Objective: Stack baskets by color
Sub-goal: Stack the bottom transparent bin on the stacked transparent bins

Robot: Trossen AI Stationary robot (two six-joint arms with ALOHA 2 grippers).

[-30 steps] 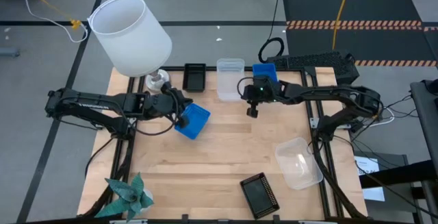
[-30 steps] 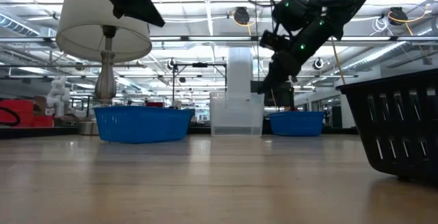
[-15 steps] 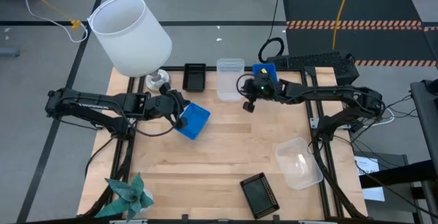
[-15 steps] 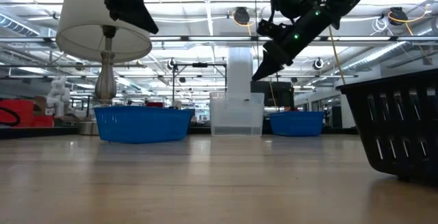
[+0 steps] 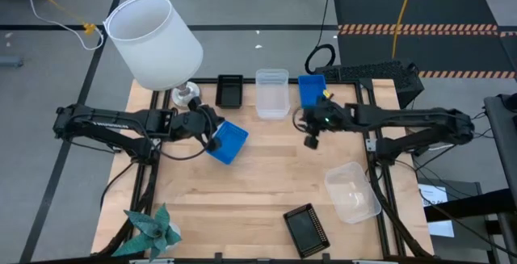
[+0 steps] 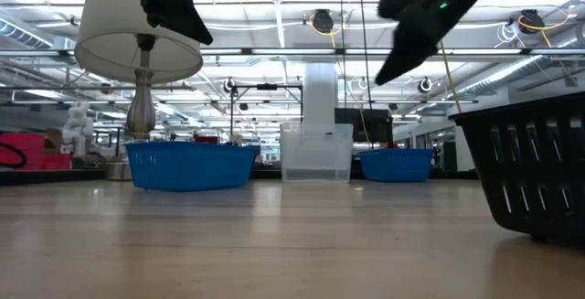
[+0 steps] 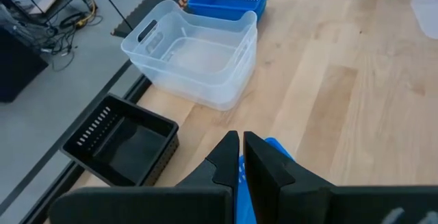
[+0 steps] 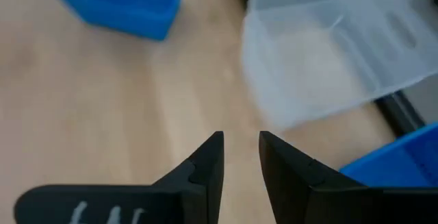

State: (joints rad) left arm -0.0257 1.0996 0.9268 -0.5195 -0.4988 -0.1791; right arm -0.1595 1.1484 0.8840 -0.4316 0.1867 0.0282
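A blue basket (image 5: 230, 140) rests flat on the table left of centre, its bottom on the wood in the low view (image 6: 190, 165). My left gripper (image 5: 216, 142) hangs well above its left rim, shut and holding nothing (image 7: 241, 142). Along the far edge stand a black basket (image 5: 229, 90), a clear basket (image 5: 272, 93) and another blue basket (image 5: 311, 89). My right gripper (image 5: 310, 142) hovers open (image 8: 240, 142) high over bare wood, nearer than that far blue basket. A second clear basket (image 5: 352, 191) and a second black basket (image 5: 307, 229) lie at the near right.
A big white lampshade (image 5: 153, 39) on its stand leans over the far left corner. A teal potted plant stands at the near left corner. Bare wood shows in the table's middle (image 5: 266, 179). The near black basket looms large in the low view (image 6: 535, 171).
My right gripper has moved up and away from the far row of baskets, toward the table's right and near edges. The baskets have stayed where they were.
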